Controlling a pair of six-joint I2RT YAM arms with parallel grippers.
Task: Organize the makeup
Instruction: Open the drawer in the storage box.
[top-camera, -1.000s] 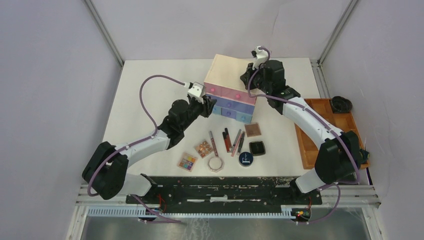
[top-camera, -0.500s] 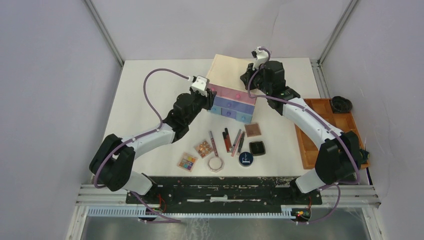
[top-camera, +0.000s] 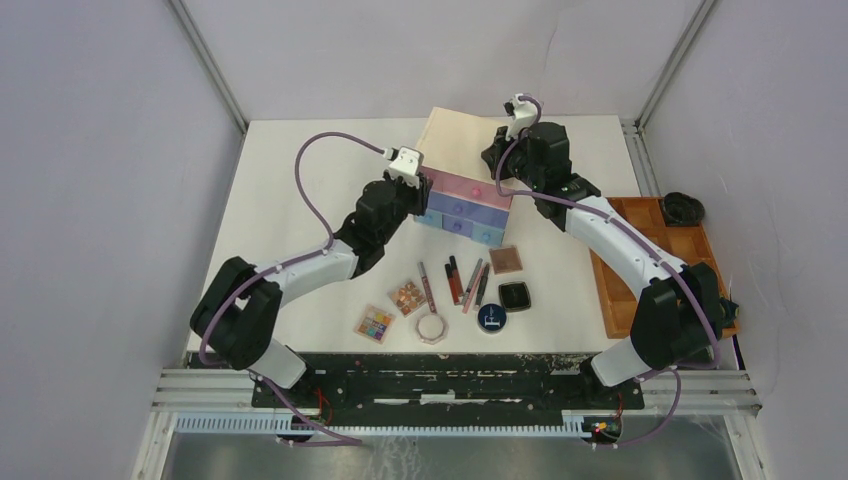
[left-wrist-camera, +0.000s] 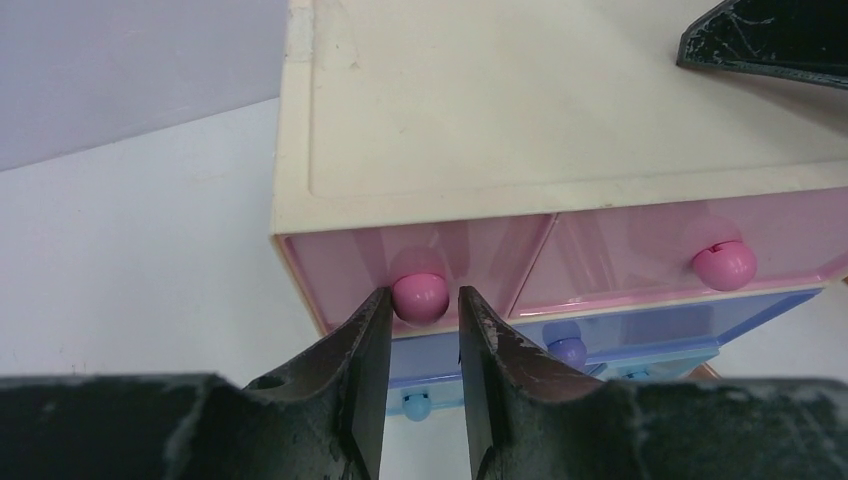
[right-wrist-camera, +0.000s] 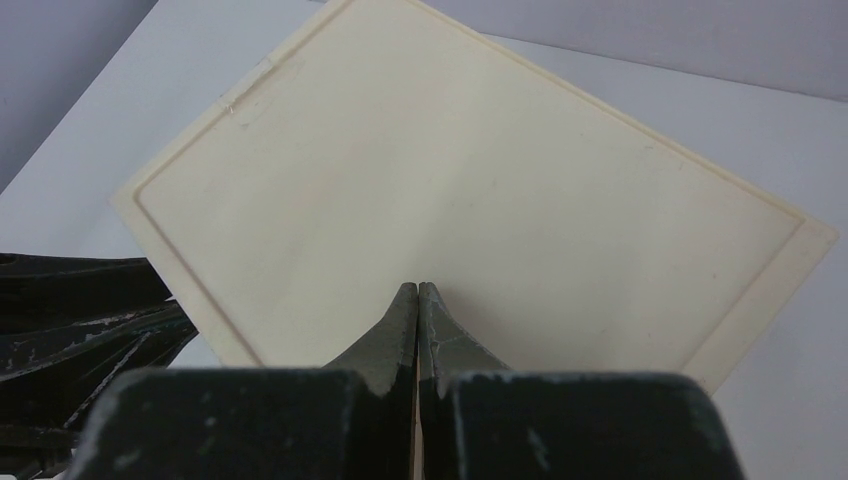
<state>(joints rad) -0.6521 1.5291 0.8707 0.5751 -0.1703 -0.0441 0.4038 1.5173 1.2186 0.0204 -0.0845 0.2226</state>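
The makeup lies in front of the beige drawer box (top-camera: 455, 145): two eyeshadow palettes (top-camera: 377, 323) (top-camera: 407, 296), slim tubes (top-camera: 462, 281), a brown compact (top-camera: 505, 259), a black compact (top-camera: 514, 295), a round dark-blue compact (top-camera: 491, 318) and a pale octagonal jar (top-camera: 432, 327). My left gripper (top-camera: 418, 190) (left-wrist-camera: 421, 293) is narrowly open, its fingers on either side of the left pink drawer's knob (left-wrist-camera: 420, 300). My right gripper (top-camera: 497, 165) (right-wrist-camera: 417, 290) is shut and empty, its tips on the box's top (right-wrist-camera: 450, 180).
The box has pink, purple and blue drawers, all shut, with a second pink knob (left-wrist-camera: 724, 265). An orange-brown tray (top-camera: 690, 245) with a dark coiled item (top-camera: 683, 208) stands at the right edge. My right gripper's finger (left-wrist-camera: 770, 40) shows in the left wrist view.
My left gripper has moved forward up to the box's left pink knob. The right arm and the makeup have not moved.
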